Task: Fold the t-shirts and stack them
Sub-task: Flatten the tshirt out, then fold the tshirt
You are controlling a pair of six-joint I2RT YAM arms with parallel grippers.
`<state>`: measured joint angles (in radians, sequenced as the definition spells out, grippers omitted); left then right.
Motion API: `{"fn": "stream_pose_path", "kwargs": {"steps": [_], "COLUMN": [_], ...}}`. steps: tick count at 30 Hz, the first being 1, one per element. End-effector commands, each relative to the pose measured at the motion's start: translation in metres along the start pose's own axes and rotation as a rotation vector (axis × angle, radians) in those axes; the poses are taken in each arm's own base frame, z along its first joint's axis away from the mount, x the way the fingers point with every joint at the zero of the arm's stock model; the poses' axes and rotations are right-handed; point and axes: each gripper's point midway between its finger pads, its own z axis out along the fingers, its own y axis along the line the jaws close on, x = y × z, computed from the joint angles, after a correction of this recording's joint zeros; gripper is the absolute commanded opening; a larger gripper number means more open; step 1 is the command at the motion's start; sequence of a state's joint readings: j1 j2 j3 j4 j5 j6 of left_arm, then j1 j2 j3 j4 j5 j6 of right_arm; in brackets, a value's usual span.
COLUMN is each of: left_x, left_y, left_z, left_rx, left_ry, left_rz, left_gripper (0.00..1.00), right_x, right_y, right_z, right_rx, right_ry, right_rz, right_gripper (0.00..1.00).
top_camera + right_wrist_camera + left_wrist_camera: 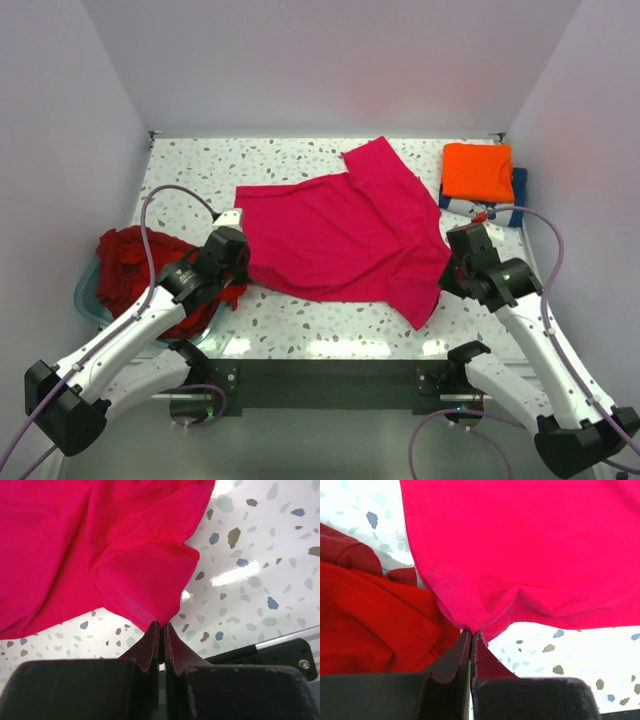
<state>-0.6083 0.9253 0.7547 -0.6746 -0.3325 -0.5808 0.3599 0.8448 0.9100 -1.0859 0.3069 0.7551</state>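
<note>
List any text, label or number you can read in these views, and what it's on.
No readable text in any view.
Navy t-shirt, under the orange t-shirt: a bit of white print shows, too small to read.
Magenta t-shirt: no print visible.

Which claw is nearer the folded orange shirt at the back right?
Right. The right claw grips the pink shirt at its edge, nearward of the orange shirt; the left claw holds the opposite edge, across the table by the red pile.

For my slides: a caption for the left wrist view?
Left tool shut on the edge of the magenta shirt, red shirts alongside.
</note>
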Motion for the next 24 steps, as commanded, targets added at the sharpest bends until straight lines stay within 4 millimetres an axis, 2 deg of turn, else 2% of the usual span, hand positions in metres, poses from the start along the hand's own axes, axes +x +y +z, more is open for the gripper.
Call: {"fn": "stream_pose_path", "kwargs": {"steps": [1, 7, 14, 21, 24], "left_x": [-0.017, -0.013, 0.001, 0.009, 0.018], "left_y": [-0.007, -0.006, -0.015, -0.01, -0.008], "left_z": [-0.019, -0.032, -0.041, -0.057, -0.058], "left_rx": [0.051, 0.072, 0.159, 0.178, 0.179], "left_ry": [-0.027, -0.013, 0.041, 0.062, 0.085], "left_rz": [-0.012, -0.025, -0.016, -0.009, -0.012], "left_gripper": [0.0, 0.0, 0.0, 0.0, 0.0], "right_x": [-0.01, -0.026, -0.037, -0.045, -0.043], "right_y": [-0.021, -0.04, -0.058, -0.077, -0.076], "right_z": [-0.03, -0.059, -0.071, -0.083, -0.082], "right_rx": [0.053, 0.097, 0.169, 0.248, 0.243], "right_ry": [-0.045, -0.121, -0.183, -0.231, -0.219], "right_rz": [-0.014, -0.012, -0.01, -0.018, -0.035], "right_gripper": [0.0, 0.0, 0.0, 0.0, 0.0]}}
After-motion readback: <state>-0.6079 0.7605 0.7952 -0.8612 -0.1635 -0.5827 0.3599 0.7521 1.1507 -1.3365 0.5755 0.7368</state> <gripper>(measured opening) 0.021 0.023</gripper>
